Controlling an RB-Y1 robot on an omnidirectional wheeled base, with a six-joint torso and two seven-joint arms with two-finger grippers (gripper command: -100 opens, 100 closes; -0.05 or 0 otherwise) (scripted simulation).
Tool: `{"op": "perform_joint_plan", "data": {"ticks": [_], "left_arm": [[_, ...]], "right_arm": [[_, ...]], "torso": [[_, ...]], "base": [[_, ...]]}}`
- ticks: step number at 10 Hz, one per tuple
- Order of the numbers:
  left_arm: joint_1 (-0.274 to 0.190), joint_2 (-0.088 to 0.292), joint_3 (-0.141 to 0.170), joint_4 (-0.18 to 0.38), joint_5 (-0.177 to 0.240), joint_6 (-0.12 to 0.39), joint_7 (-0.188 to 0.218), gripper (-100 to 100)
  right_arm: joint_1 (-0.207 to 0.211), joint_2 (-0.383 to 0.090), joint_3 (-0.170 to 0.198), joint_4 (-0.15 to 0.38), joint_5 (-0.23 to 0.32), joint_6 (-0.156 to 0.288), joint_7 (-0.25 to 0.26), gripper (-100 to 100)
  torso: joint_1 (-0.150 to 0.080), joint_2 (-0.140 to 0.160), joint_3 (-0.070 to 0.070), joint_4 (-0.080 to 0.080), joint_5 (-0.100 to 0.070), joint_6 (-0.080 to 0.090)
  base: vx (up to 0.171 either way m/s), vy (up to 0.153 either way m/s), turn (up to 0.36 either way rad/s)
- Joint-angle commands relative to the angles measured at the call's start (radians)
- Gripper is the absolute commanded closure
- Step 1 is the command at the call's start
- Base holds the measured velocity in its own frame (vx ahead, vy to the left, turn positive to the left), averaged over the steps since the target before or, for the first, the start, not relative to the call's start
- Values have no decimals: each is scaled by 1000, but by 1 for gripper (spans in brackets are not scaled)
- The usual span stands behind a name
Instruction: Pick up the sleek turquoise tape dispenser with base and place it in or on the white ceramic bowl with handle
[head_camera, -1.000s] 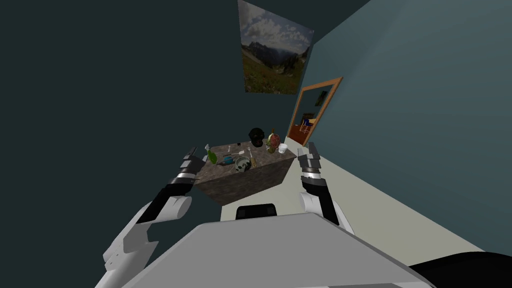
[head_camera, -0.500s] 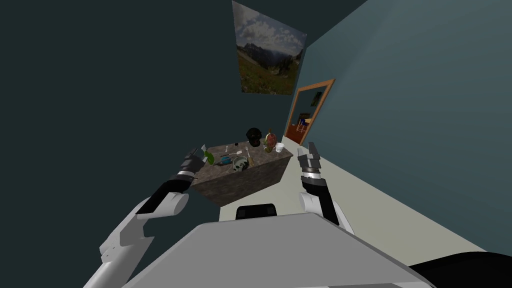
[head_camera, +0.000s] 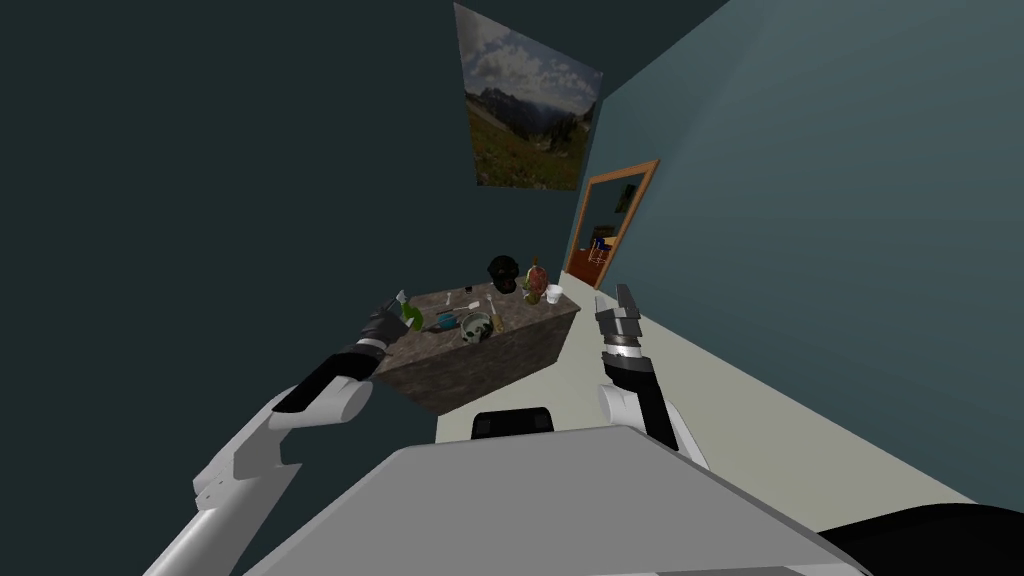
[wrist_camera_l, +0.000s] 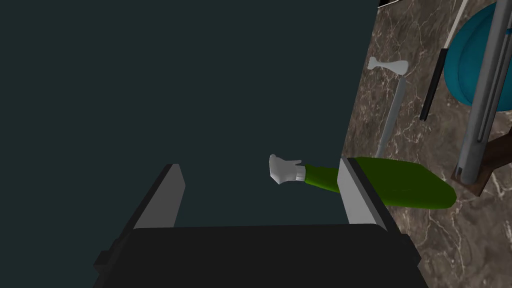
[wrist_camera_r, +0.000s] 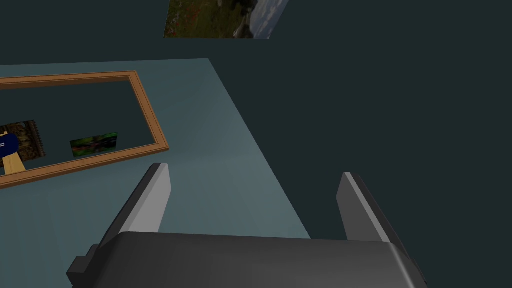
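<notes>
The turquoise tape dispenser (head_camera: 446, 321) sits on the dark marble table (head_camera: 520, 345), left of its middle. In the left wrist view a grey rod partly covers its rounded turquoise body (wrist_camera_l: 460, 65). A small white bowl-like vessel (head_camera: 553, 293) stands at the table's far right corner. My left gripper (head_camera: 385, 322) hovers at the table's left edge, open (wrist_camera_l: 260, 195), with one finger over a standing green bottle (wrist_camera_l: 400, 182). My right gripper (head_camera: 620, 305) is raised to the right of the table, open (wrist_camera_r: 255, 200) and holding nothing.
Beside the dispenser are a round grey-white object (head_camera: 475, 327), a green bottle (head_camera: 410, 315), thin white tools (wrist_camera_l: 392, 100) and a grey rod on a brown base (wrist_camera_l: 482, 100). A black object (head_camera: 502, 272) and a reddish bottle (head_camera: 535, 280) stand at the back. A wood-framed doorway (head_camera: 608, 225) lies beyond.
My left arm has reached forward, bringing its gripper up to the table's left edge by the green bottle. The head camera has turned a little. The right arm has stayed put.
</notes>
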Motion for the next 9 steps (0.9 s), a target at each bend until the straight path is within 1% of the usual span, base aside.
{"op": "perform_joint_plan", "data": {"ticks": [1, 2, 3, 4, 5, 6, 7, 8, 9], "left_arm": [[-17, 30, 5, 20, 22, 50, 33, -100], [-17, 30, 5, 20, 22, 79, 33, -100], [-17, 30, 5, 20, 22, 88, 33, -100], [-34, 56, 8, 39, 41, 128, 61, -100], [-34, 56, 8, 39, 41, 154, 61, -100], [-52, 81, 10, 58, 61, 181, 87, -100], [-52, 81, 10, 58, 61, 207, 87, -100], [-52, 81, 10, 58, 61, 221, 87, -100], [-71, 106, 11, 78, 81, 258, 113, -100]], "right_arm": [[0, 0, 0, 0, 0, 0, 0, 0], [0, 0, 0, 0, 0, 0, 0, 0], [0, 0, 0, 0, 0, 0, 0, 0], [0, 0, 0, 0, 0, 0, 0, 0], [0, 0, 0, 0, 0, 0, 0, 0], [0, 0, 0, 0, 0, 0, 0, 0], [0, 0, 0, 0, 0, 0, 0, 0], [0, 0, 0, 0, 0, 0, 0, 0], [0, 0, 0, 0, 0, 0, 0, 0]], "torso": [[0, 0, 0, 0, 0, 0], [0, 0, 0, 0, 0, 0], [0, 0, 0, 0, 0, 0], [1, 0, 0, 0, 0, 0], [0, -1, 0, 0, 0, 0], [0, -1, 0, 0, 0, 0], [0, -1, -1, 0, 0, 0], [0, -1, -1, 0, 0, 0], [1, -1, 0, 0, 0, 0]], "base": [[-1, -27, -73], [2, -21, -37], [1, -7, 7], [4, -18, -74], [4, -18, -46], [12, -29, -75], [11, -21, -26], [3, -8, 14], [9, -20, -70]]}}
